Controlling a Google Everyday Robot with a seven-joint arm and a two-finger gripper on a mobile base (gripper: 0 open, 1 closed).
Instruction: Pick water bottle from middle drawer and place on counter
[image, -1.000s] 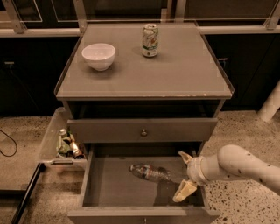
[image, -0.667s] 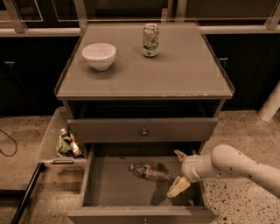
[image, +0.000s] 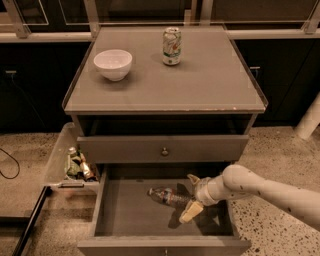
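So the water bottle (image: 167, 196) is lying on its side on the floor of the open middle drawer (image: 127, 217), roughly in the centre and a bit toward the far wall. The arm (image: 270, 192) reaches in from the right, and the gripper (image: 191, 196) sits right at the bottle's right end. Its two fingers (image: 190, 212) are spread apart, one on the far side and one on the near side of that end. Can't tell whether they actually touch the bottle.

Up on the counter (image: 210, 85) there's a white bowl (image: 113, 64) far left and a green-white soda can (image: 171, 46) far centre, well apart. The drawer above, with its round knob (image: 164, 151), is closed. On the left a pale side tray (image: 56, 167) holds a cluster of small bottles (image: 77, 165).
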